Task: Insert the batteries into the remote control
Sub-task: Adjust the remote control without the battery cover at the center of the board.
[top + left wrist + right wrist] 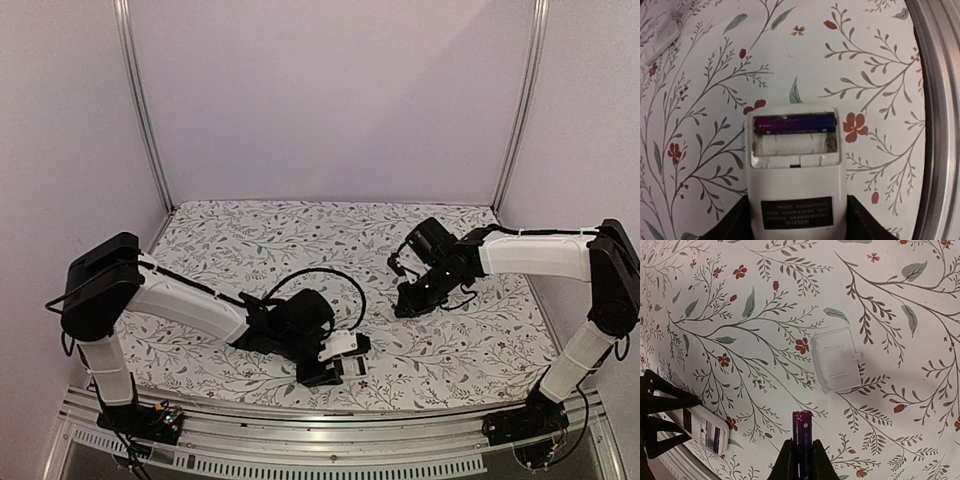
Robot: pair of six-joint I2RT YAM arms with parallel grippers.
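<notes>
Where the silver metal rail [300, 418] runs along the bottom of the top view, you have the left hand [338, 367] low over the floral-print cloth counter [300, 240]. Its black fingers [727, 225] press against both long edges of the small white flat rectangular remote control [795, 200]. You can see in the left wrist view that the remote control lies back-up with its compartment uncovered at mid frame. One slim purple-black cylindrical battery [794, 124] lies crosswise in the upper slot, and the slot just below it shows bare white plastic.

Farther up and to the right in the top view, your right hand [412, 298] hovers tilted over the counter. Its wrist view shows the fingers nearly closed, pinching a second purple-black battery [802, 427] that stands upright at bottom centre. Beyond it, right of centre in that frame, the white ribbed plastic battery cover [837, 360] lies flat on the cloth, well apart from the remote control at lower left.
</notes>
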